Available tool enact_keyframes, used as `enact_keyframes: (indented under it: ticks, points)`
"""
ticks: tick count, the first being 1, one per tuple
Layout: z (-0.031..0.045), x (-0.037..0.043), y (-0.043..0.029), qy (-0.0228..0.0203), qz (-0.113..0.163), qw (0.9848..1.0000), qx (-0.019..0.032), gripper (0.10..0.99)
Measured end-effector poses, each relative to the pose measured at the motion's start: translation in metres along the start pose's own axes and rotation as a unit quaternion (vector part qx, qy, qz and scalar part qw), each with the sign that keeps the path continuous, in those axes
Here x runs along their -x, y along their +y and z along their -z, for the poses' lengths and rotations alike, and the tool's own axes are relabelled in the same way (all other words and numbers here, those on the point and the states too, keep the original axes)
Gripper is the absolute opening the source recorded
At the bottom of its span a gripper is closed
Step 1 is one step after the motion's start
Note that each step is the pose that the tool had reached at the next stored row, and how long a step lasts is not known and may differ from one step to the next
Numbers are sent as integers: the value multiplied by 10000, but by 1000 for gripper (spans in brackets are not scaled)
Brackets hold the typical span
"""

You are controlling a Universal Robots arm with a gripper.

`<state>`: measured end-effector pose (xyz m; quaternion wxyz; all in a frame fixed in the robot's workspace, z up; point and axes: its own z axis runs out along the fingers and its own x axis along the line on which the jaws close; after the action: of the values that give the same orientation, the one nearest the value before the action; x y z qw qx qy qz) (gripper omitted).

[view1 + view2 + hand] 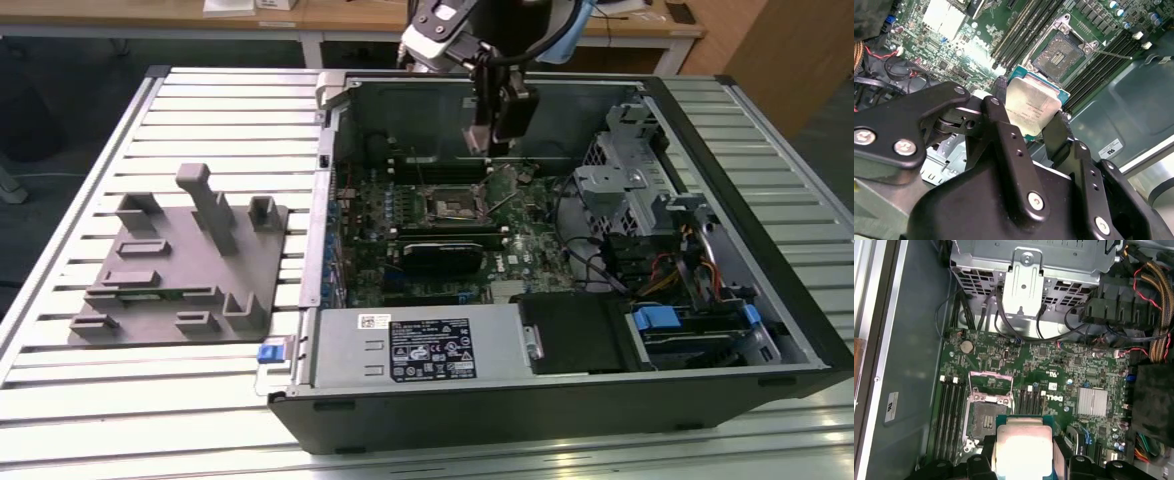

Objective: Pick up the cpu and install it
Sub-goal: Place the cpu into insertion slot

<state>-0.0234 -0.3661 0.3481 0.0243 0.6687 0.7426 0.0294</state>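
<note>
The cpu [1031,107] is a flat square chip with a silvery top and a thin green rim, also seen in the first wrist view [1021,447]. My gripper [497,140] is shut on it, one black finger [1004,130] on each of two opposite edges. It hangs inside the open computer case, above the green motherboard [521,235]. The silvery socket frame [989,412] lies open and empty just beside and below the chip, with its metal latch raised; the second wrist view shows the socket [1061,52] a short way beyond the chip.
A grey plastic fixture plate [180,260] with upright blocks lies on the slatted table at the exterior view's left. Inside the case are a metal drive cage [627,170], cable bundles [1154,325], memory slots [951,410], a finned heatsink [1093,402] and a labelled power supply [427,345].
</note>
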Motion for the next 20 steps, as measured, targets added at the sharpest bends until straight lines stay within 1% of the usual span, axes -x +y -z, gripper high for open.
enact_keyframes:
  ticks: [3,5,9,12,14,20]
  points:
    - [-35,-17,-10,1,2,10000,0,537]
    - [-68,-42,-22,-1,-11,10000,0,537]
    - [-127,-69,-51,-11,-161,9999,3,537]
    - [-164,-81,-65,-22,-292,9996,3,537]
    - [-186,-84,-67,-25,-326,9995,3,537]
    - [-213,-85,-72,-23,-334,9994,3,537]
